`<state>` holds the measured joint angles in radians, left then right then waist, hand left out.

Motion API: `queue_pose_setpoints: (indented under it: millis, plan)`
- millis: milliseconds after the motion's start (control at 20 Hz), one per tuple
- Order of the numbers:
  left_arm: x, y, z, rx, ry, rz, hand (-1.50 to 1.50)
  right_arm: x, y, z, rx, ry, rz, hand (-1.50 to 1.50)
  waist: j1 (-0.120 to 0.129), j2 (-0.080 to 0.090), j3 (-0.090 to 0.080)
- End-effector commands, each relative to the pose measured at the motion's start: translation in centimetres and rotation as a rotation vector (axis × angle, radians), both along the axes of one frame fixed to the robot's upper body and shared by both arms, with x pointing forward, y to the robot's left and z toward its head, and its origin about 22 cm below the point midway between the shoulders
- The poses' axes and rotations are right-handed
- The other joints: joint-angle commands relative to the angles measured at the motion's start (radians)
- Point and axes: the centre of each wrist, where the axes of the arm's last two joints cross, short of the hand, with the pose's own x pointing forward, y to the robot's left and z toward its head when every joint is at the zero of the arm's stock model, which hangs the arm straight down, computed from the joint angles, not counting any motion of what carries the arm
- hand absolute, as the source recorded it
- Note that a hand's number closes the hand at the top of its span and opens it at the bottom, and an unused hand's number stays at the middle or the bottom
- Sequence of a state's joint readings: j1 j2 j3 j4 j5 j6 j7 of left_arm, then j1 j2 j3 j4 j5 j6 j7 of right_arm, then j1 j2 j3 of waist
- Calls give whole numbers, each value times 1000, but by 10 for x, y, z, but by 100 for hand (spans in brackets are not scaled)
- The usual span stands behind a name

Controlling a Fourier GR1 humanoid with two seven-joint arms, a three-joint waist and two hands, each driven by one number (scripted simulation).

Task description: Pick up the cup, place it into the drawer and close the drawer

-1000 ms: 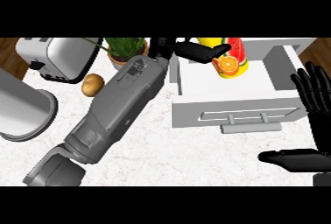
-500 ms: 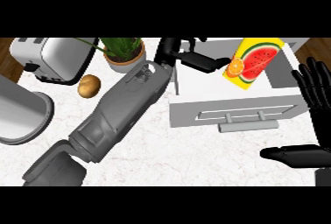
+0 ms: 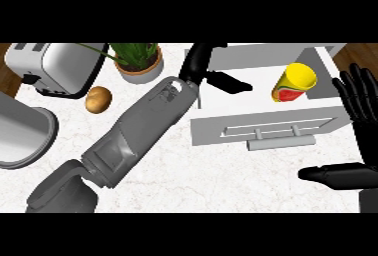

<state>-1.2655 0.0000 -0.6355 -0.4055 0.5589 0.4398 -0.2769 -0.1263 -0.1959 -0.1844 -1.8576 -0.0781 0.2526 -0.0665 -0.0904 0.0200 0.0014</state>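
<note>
The yellow cup (image 3: 295,82) stands upright inside the open drawer (image 3: 262,131). The left robot hand (image 3: 214,75) hangs over the drawer's left side, fingers together, holding nothing. The right robot hand (image 3: 359,130) rests open at the right edge.

No text, label, brand, number or sign can be read anywhere in the head view. The cup (image 3: 294,82) standing in the drawer (image 3: 262,131) carries only a red, green and yellow printed pattern, with no letters or digits that can be made out. The toaster (image 3: 53,67) shows plain metal and dark slots, without readable markings.
</note>
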Motion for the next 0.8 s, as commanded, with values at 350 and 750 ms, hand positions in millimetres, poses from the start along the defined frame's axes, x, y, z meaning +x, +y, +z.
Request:
queue_pose_setpoints:
  millis: [350, 750]
  plan:
    - [-15, -22, 18, -165, -106, -20, -150, 0, -2, 5, 111, 20, 190, 150, 20, -7, 0]
    - [-3, -17, 46, -264, -109, -8, -150, -21, -6, 22, -180, 37, 212, 150, 70, -18, -1]
